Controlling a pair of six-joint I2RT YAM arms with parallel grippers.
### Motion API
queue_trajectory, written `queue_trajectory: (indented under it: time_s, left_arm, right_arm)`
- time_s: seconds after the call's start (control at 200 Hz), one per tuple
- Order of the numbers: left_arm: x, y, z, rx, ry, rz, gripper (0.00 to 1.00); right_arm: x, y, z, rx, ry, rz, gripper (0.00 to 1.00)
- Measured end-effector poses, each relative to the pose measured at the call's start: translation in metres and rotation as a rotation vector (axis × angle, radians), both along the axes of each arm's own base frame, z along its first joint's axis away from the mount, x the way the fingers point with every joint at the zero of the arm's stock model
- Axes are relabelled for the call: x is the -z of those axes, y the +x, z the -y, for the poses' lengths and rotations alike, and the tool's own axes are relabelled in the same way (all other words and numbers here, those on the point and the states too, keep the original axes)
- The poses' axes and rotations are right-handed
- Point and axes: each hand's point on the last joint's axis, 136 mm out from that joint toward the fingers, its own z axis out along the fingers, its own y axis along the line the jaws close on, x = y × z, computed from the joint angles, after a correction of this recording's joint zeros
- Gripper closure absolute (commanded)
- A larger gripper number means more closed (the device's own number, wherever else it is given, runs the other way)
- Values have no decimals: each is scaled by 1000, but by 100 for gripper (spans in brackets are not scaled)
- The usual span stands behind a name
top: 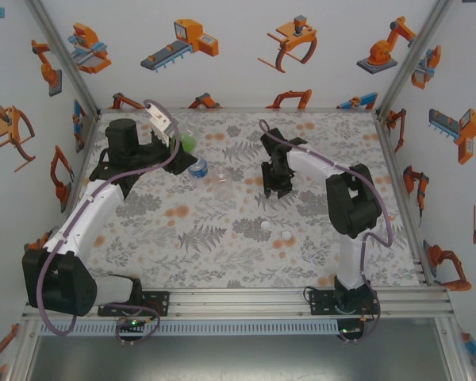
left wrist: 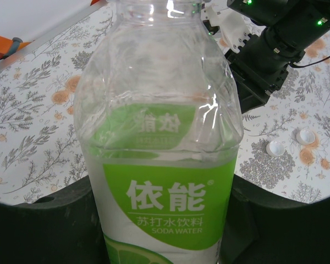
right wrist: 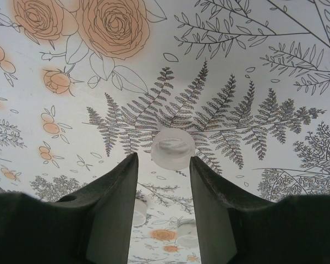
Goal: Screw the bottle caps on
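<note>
My left gripper [top: 174, 144] [left wrist: 159, 198] is shut on the green-labelled bottle [left wrist: 159, 137] [top: 188, 143], which stands upright with its neck open. The blue-labelled bottle [top: 197, 168] and the clear bottle [top: 220, 187] stand close by on the table. My right gripper [top: 276, 189] [right wrist: 164, 157] hangs low over the cloth, fingers pointing down and a little apart. A whitish translucent cap [right wrist: 173, 147] sits right at its fingertips, close to the right one, with cloth showing between it and the left one. Two white caps [top: 265, 225] [top: 286, 236] [left wrist: 275, 147] [left wrist: 305, 136] lie nearer the front.
The flowered tablecloth [top: 182, 238] covers the whole table. Printed walls [top: 238, 55] close it in at the back and on both sides. The right arm [left wrist: 264, 55] stands just behind the held bottle in the left wrist view.
</note>
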Motion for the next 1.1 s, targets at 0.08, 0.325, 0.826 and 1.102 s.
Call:
queue_trajectory:
  time_s: [0.08,0.325,0.826,1.102]
  left_arm:
    - [0,0,0,0,0,-1,97]
    - [0,0,0,0,0,-1,97]
    - [1,-1,0,0,2,-6,97]
    - [2,-1,0,0,2,-8,97]
  right_arm:
    - [0,0,0,0,0,0,58]
    - [1,-1,0,0,-2,-4,58]
    - [10,-5,3,0,-13,-24,59]
    - [18,-7,4,0,-15,-31,61]
